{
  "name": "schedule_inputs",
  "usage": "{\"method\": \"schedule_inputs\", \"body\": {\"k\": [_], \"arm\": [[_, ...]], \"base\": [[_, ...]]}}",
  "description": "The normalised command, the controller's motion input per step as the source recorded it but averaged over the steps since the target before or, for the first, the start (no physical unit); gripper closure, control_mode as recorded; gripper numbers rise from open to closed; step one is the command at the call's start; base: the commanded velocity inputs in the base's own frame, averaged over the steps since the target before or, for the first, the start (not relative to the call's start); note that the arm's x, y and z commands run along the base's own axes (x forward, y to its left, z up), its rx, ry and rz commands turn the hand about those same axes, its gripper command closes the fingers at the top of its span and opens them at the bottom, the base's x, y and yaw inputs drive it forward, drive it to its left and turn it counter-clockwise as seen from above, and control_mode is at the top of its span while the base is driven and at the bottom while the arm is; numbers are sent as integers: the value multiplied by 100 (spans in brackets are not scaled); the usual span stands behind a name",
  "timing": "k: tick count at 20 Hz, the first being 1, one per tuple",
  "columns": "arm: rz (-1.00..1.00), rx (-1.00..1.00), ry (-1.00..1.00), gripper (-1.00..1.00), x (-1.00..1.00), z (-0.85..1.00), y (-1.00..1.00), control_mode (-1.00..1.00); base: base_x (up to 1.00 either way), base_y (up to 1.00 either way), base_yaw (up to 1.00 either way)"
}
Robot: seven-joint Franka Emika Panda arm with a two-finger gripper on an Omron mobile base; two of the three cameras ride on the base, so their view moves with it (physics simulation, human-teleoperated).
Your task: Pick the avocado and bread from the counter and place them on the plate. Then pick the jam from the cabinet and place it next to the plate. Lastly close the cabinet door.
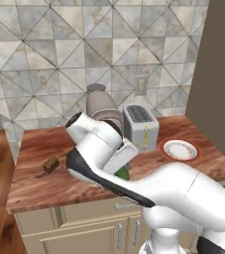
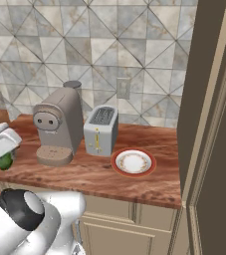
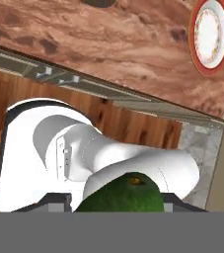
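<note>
Avocado (image 3: 123,195): dark green, seated between the two fingers of the tool (image 3: 119,200) at the bottom of the hand view. The tool is partly closed and gripping it. In the left base view the avocado (image 1: 122,173) shows as a green patch under the white hand, above the front part of the bench (image 1: 44,186); whether it touches the surface cannot be told. In the right base view it (image 2: 5,161) sits at the far left edge, below the white hand.

Bread (image 1: 50,164): brown chunk lying on the bench at about 9 o'clock from the avocado, well apart from it.

Plate (image 1: 180,150): white with orange-red rim, flat on the bench at about 2 o'clock from the avocado, nothing on it.

Toaster (image 1: 140,127): silver, upright, just beside the plate at its 10 o'clock. Coffee machine (image 2: 58,126): at 9 o'clock of the toaster.

Cabinet door (image 2: 211,124): at the right, standing open.
</note>
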Motion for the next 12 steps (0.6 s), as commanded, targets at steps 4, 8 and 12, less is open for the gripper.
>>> {"method": "schedule_inputs", "body": {"k": [4,8,12], "arm": [[-14,26,-51,100,-36,70,-56,-100],[-11,20,-48,100,-21,56,-69,-100],[-11,19,-44,100,-2,41,-82,-100]], "base": [[0,0,0],[0,0,0],[0,0,0]]}}
